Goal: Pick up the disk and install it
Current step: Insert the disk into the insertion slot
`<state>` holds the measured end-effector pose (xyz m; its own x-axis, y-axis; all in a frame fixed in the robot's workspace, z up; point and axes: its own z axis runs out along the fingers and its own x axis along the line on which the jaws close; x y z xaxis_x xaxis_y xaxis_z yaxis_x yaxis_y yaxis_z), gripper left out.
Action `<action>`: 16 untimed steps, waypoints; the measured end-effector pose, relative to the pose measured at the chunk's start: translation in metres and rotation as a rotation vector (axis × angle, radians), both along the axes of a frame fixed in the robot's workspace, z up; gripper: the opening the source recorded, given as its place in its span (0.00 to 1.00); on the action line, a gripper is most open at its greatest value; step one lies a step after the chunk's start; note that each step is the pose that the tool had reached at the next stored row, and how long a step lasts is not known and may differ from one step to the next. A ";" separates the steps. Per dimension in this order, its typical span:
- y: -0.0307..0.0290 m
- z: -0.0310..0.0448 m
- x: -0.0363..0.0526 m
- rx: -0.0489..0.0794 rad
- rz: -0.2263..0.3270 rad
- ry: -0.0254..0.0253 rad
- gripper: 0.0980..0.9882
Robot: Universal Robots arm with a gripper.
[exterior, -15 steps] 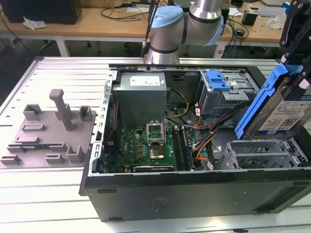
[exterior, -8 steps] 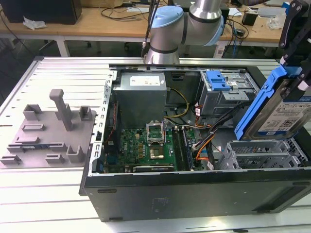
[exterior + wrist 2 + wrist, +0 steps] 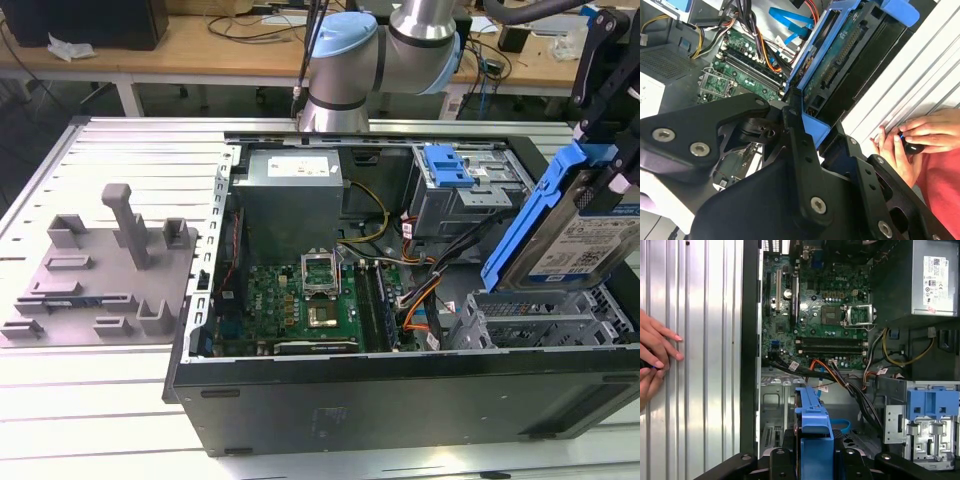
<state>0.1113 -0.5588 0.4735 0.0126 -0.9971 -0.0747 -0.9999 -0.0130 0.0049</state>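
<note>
Your tool (image 3: 612, 165) is clamped on the disk (image 3: 585, 235), which hangs tilted over the drive cage (image 3: 540, 322) at the exterior view's right end of the open computer case (image 3: 350, 400). Pick-up is done; seating is judged outstanding. Beyond, the grey fixture plate (image 3: 90, 285) lies on the worktop (image 3: 100, 420)

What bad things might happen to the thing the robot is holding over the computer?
1. The disk hangs tilted in the gripper above the open case; if it slipped, it might hit the circuit board.
2. Loose cables lie close by inside the case and might snag it.
3. A person's hands rest on the table beside the case and might get bumped.
</note>
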 end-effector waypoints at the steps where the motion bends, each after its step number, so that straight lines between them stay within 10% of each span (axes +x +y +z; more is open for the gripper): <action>1: -0.0001 -0.0004 0.0000 0.000 0.000 0.0000 0.30; 16: -0.0039 -0.0067 0.0000 0.000 0.001 0.0000 0.30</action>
<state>0.1113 -0.5628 0.4668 0.0140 -0.9971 -0.0746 -0.9999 -0.0144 0.0049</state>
